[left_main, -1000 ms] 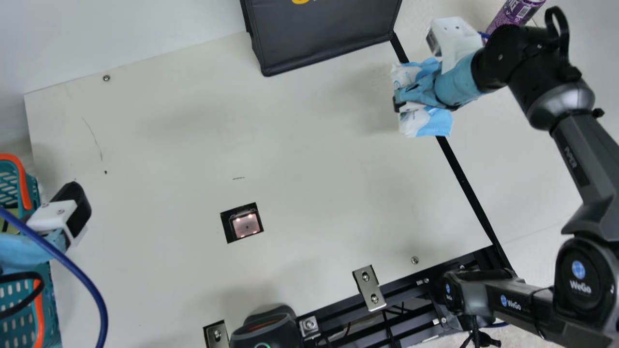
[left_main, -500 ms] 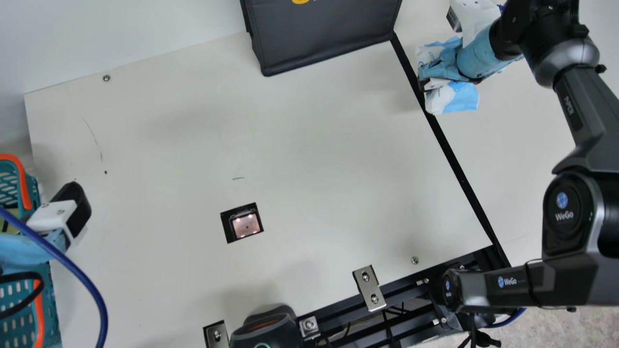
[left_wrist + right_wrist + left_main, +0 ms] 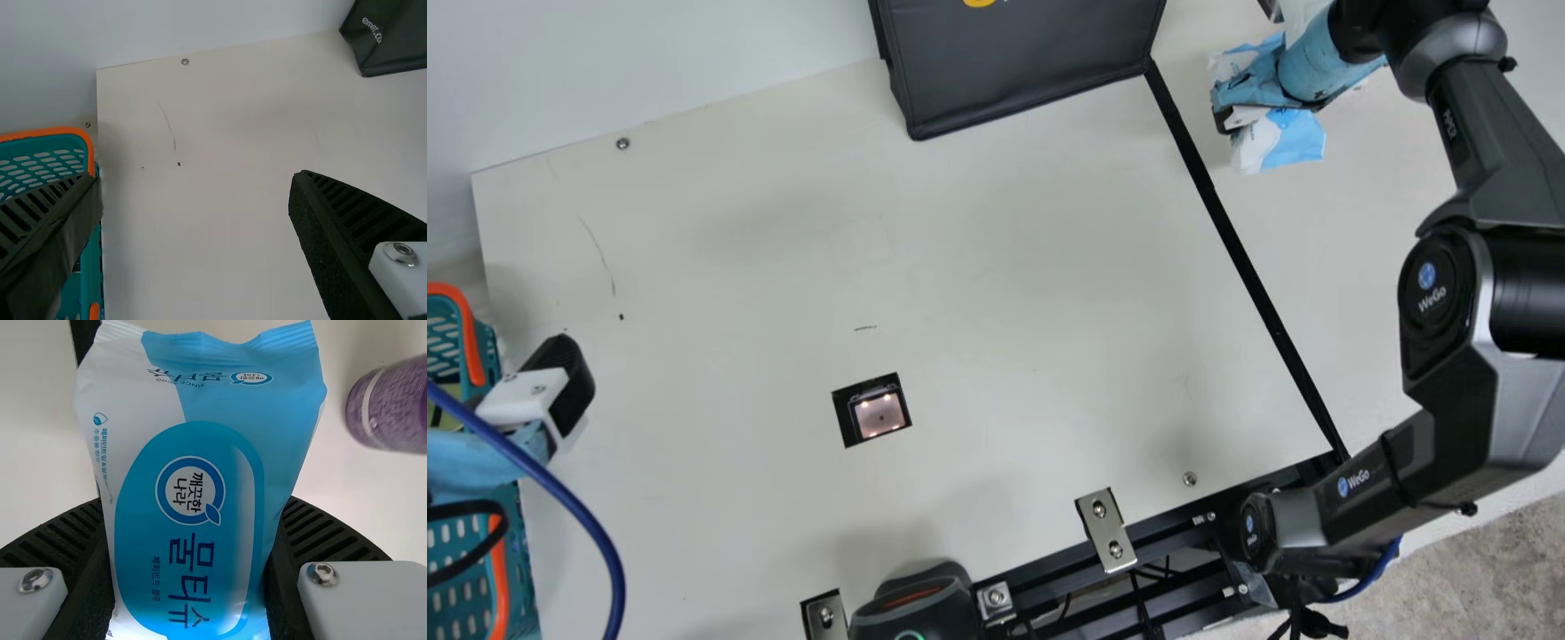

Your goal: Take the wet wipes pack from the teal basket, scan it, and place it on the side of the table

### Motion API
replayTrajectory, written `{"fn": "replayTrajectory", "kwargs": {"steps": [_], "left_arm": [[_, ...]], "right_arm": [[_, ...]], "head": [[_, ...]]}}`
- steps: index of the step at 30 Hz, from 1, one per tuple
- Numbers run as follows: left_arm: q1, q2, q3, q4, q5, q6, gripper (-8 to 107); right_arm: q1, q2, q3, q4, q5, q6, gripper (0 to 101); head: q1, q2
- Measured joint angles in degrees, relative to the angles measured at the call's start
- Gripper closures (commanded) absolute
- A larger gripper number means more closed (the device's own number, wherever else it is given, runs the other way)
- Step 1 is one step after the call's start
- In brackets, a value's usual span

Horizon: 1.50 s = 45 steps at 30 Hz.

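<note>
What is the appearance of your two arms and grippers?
My right arm is dark grey and black, with round joint caps, blue emblems and a light blue wrist section. My left arm shows light blue, with a blue cable and a black one. My left gripper and right gripper have black ribbed fingers on white mounts.

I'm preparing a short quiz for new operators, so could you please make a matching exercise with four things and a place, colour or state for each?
1. wet wipes pack
2. teal basket
3. left gripper
4. cylindrical container

A. open and empty
B. purple
C. held in the right gripper
D. at the table's left edge

Pairs: 1-C, 2-D, 3-A, 4-B
</note>
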Motion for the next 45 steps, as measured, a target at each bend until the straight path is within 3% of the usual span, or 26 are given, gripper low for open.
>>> {"fn": "replayTrajectory", "kwargs": {"steps": [9, 16, 45], "left_arm": [[0.0, 0.0, 0.0, 0.0, 0.0, 0.0, 9], [0.0, 0.0, 0.0, 0.0, 0.0, 0.0, 9], [0.0, 0.0, 0.0, 0.0, 0.0, 0.0, 9]], "right_arm": [[0.52, 5.69, -4.98, -0.59, -1.06, -1.24, 101], [1.05, 8.78, -5.94, -0.59, -2.59, -1.45, 101], [1.45, 11.9, -6.89, -1.2, -6.76, -0.26, 6]], "head": [[0.0, 0.0], [0.0, 0.0], [0.0, 0.0]]}}
